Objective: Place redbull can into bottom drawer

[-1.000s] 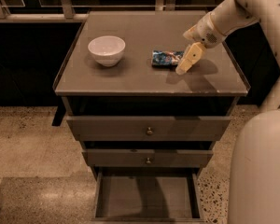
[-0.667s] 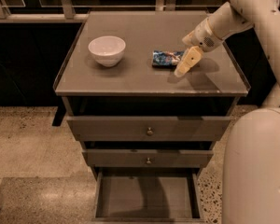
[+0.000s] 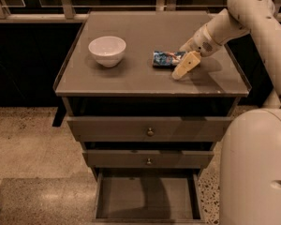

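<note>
The redbull can (image 3: 165,58), blue and silver, lies on its side on the cabinet top (image 3: 145,34), right of centre. My gripper (image 3: 181,65) comes in from the upper right on the cream arm (image 3: 225,25) and sits low over the top, right at the can's right end. I cannot tell whether it touches the can. The bottom drawer (image 3: 147,199) is pulled open at the foot of the cabinet, its flat grey floor bare.
A white bowl (image 3: 107,50) stands on the left half of the cabinet top. The two upper drawers (image 3: 150,130) with small knobs are partly pulled out. The robot's cream body (image 3: 255,172) fills the lower right. A railing runs behind the cabinet.
The gripper has shifted a little left and forward, closer along the can's right end. The can, bowl and drawers have not moved.
</note>
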`<state>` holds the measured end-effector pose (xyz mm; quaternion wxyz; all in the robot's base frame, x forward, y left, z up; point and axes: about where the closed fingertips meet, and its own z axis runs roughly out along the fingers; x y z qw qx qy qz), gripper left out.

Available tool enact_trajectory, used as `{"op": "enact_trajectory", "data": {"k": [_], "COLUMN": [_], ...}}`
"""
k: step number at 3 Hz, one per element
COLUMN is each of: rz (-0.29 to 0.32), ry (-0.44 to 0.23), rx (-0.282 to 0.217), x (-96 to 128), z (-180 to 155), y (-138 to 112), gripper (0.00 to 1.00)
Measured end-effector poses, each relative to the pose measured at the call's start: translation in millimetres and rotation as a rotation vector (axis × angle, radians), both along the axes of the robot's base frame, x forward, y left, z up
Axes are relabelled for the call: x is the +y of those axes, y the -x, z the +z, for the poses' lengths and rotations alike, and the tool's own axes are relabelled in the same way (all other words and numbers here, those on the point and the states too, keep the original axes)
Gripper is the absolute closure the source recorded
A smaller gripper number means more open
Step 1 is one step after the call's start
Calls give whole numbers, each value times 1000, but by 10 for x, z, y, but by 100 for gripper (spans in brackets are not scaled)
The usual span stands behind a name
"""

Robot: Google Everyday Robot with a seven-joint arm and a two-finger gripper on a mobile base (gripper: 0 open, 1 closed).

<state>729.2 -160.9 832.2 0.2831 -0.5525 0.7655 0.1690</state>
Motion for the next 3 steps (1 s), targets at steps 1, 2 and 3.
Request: {"op": "enact_trajectory", "data": {"k": [1, 2, 3], "rz": [0, 0, 0], "ry": [0, 0, 0], "rx": [0, 0, 0], "x": [0, 1, 1], "z": [-1, -1, -1], "y": [0, 0, 0], "gripper": [42, 65, 88]}}
